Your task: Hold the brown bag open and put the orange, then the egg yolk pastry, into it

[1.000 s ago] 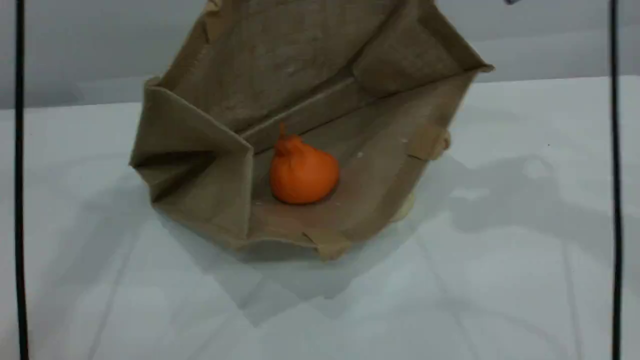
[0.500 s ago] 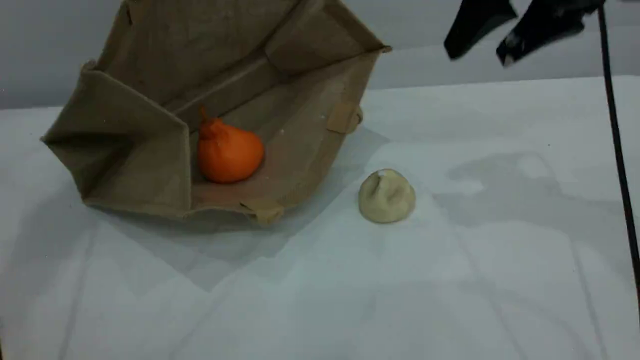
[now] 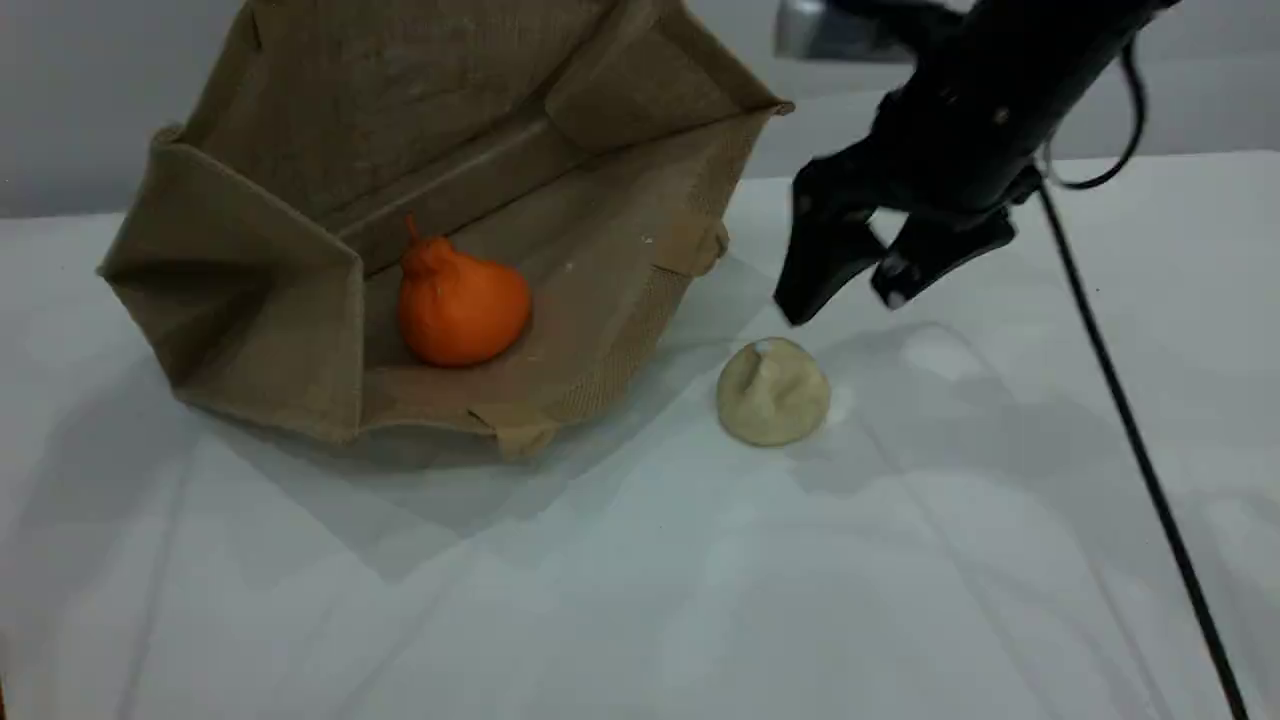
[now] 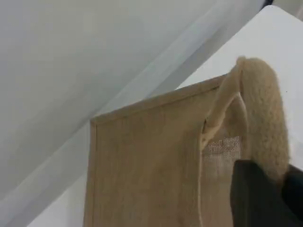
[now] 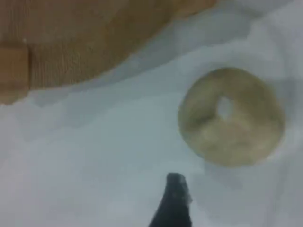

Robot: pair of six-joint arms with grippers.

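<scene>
The brown bag (image 3: 300,250) is tilted on the table, its mouth open toward the camera. The orange (image 3: 460,305) sits inside it on the lower wall. In the left wrist view my left gripper (image 4: 277,189) is shut on the bag's padded beige handle (image 4: 265,118), holding the top edge up; this gripper is out of the scene view. The egg yolk pastry (image 3: 772,392) lies on the table right of the bag. My right gripper (image 3: 842,302) hangs open just above and right of it, nothing between its fingers. The right wrist view shows the pastry (image 5: 231,116) beyond one fingertip (image 5: 174,201).
The white table (image 3: 700,600) extends bare in front and to the right. A black cable (image 3: 1130,430) trails from the right arm down across the right side. The bag's lower edge (image 5: 71,42) lies close to the left of the pastry.
The bag with the orange shifted left, uncovering the pastry. The right gripper came into view at the top right and dropped down-left toward the pastry, staying open.
</scene>
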